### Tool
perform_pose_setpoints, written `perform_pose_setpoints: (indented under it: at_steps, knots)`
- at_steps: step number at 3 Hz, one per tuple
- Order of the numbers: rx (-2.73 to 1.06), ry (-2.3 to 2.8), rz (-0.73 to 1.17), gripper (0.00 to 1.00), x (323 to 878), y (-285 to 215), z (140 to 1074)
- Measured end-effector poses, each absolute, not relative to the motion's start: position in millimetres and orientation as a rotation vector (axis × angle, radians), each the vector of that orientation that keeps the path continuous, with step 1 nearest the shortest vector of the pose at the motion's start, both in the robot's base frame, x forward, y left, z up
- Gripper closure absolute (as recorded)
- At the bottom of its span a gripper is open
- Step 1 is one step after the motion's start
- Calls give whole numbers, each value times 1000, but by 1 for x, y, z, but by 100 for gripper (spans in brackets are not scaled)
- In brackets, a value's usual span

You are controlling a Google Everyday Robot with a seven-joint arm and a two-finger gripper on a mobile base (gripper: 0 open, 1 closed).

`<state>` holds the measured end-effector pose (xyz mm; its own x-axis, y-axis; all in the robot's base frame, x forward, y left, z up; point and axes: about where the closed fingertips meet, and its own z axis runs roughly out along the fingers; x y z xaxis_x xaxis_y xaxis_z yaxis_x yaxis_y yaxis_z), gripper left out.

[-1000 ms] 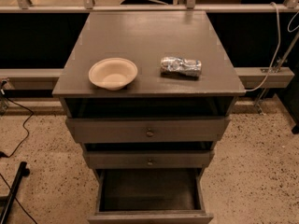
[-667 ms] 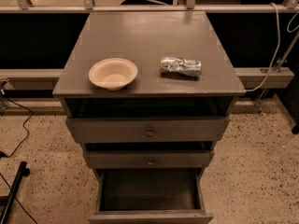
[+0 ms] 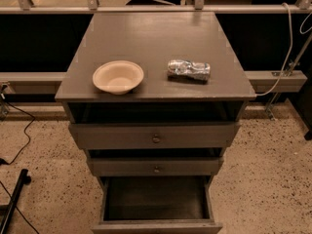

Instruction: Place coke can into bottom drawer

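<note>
Gripper: out of frame, state cannot be told. Coke can: not visible. Bottom drawer [image 3: 156, 199]: open, nothing seen inside. Probable step: acquiring the can. Next: carry it over the drawer.

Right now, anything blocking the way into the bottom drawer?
Nothing visible: the bottom drawer is pulled out past the middle drawer, its opening uncovered. The gripper and the coke can are out of view.
</note>
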<state>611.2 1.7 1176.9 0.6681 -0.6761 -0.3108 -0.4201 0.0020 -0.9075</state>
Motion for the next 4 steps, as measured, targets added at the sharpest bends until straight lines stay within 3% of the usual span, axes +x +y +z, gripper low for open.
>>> perform_pose_setpoints:
  at_steps: [3,4]
  knots:
    - [-1566,1109,-42,100,687,-2,847]
    - [-1566,1107,-42,100,686,-2,848]
